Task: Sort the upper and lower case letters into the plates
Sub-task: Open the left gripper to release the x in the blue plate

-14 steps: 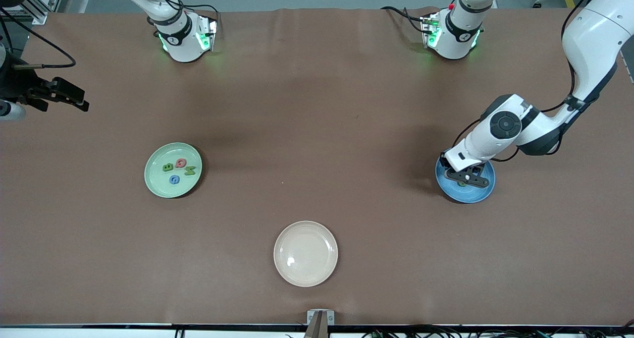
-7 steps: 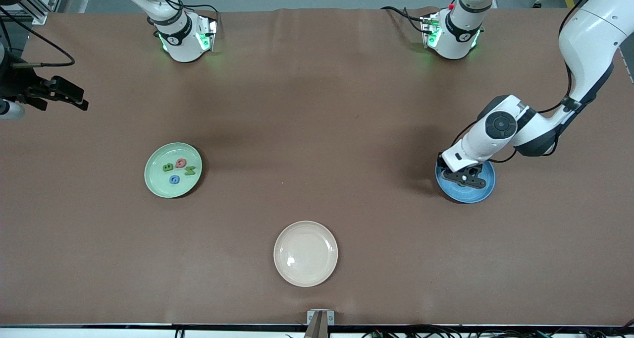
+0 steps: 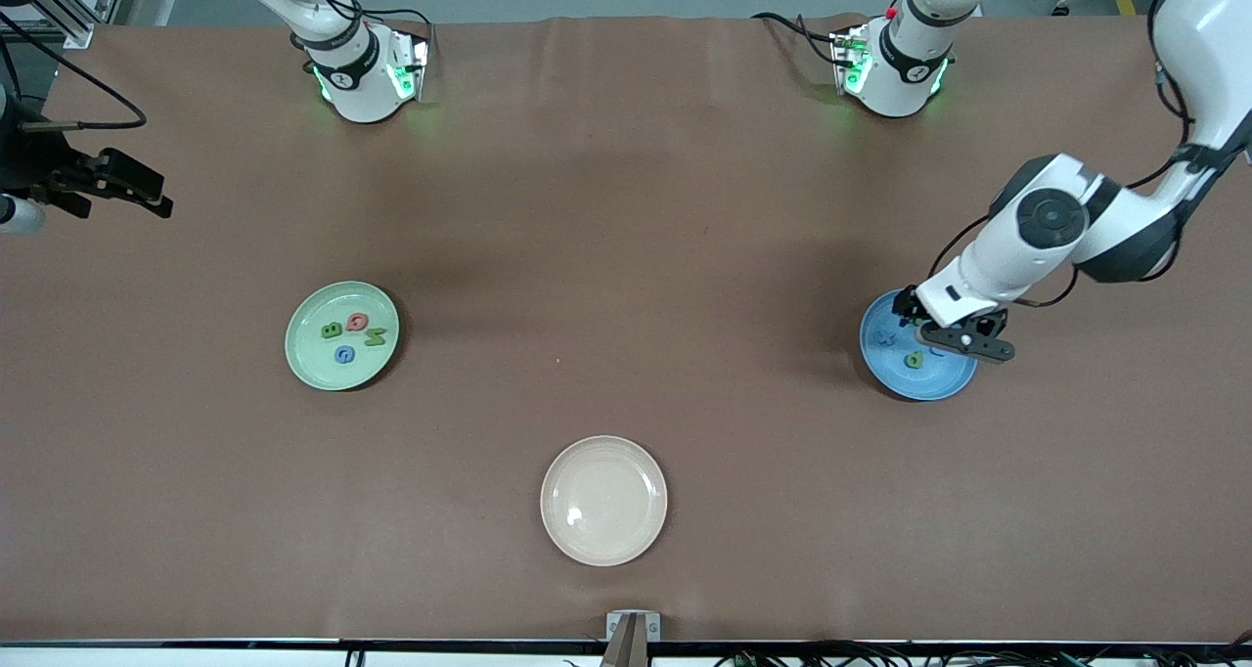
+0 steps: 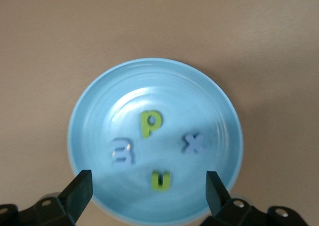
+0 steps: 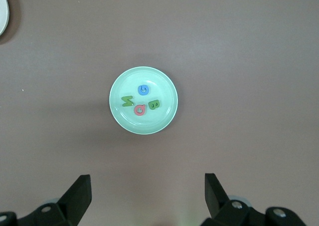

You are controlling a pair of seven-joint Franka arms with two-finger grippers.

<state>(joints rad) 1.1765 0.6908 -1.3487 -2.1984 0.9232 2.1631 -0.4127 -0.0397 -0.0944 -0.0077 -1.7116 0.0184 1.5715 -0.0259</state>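
1. My left hand (image 3: 963,339) hangs over the blue plate (image 3: 895,374), fingers (image 4: 77,193) spread wide and holding nothing.
2. In the left wrist view, four small letters lie in that plate between my spread fingers: a green p (image 4: 150,123) near the middle, a blue x (image 4: 193,142) beside it, a blue m (image 4: 122,153) and a green n (image 4: 160,180).
3. None of the four touches another, and all sit inside the rim.
4. The blue plate rests on the brown surface (image 3: 626,256) toward my left arm's end.
5. My right hand (image 3: 108,186) waits in the air over the edge of the surface at my right arm's end, fingers (image 5: 79,196) also wide apart and empty.
6. Seen from my right wrist, the light green plate (image 3: 303,354) lies well below that hand.
7. It carries a red Q (image 3: 357,322), a green B (image 3: 332,331), a green N (image 3: 375,335) and a blue G (image 3: 343,355), clustered close together at its centre.
8. A cream-white plate (image 3: 646,535) sits between the two coloured plates and nearer the front camera than either, with nothing on it.
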